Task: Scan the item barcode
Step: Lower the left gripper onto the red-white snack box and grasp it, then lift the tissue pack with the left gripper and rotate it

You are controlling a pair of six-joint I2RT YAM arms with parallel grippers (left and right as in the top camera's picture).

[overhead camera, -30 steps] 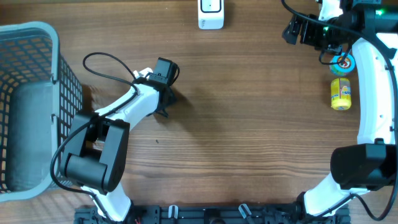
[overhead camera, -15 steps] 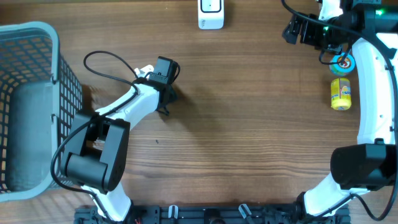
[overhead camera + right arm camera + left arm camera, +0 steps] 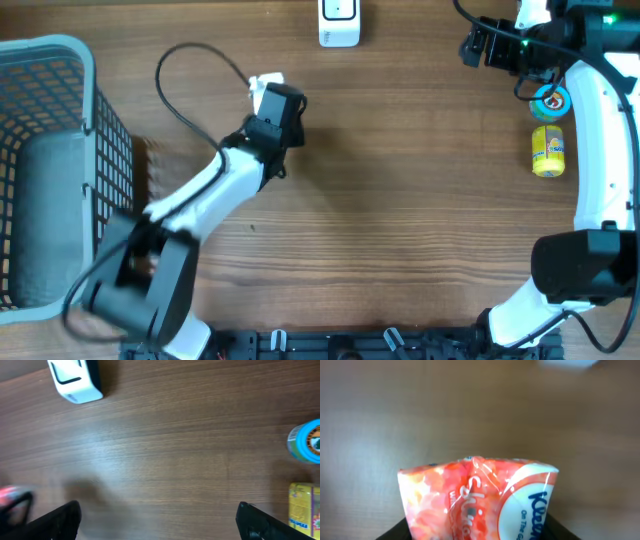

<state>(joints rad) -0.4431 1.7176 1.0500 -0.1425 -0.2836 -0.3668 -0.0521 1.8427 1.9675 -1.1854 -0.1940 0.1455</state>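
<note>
Kleenex tissue pack (image 3: 479, 502) clamped in my left claw (image 3: 274, 98)
A grey basket (image 3: 62, 52) stands far left; my left claw grips the orange-and-white pack above the wooden table (image 3: 400, 210), near the white scanner (image 3: 339, 22); my right claw (image 3: 480, 47) hangs wide apart near a blue-topped can (image 3: 551, 100) and a yellow can (image 3: 547, 151)

Bright, even light falls from above on the wooden table (image 3: 400, 200), and shadows are short and soft. In the overhead view everything near the white scanner (image 3: 339, 22) is crisp, while far down and left of it the lower part of the left arm (image 3: 135, 290) is a blurred smear. In the left wrist view the tissue pack (image 3: 477, 500) is sharp and its wrap glints, but the wood behind it is hazy and the scanner is a washed-out blur at the top edge. The right wrist view is soft, with a pale sheen on the wood below the scanner and a dark shadow along its side.
</note>
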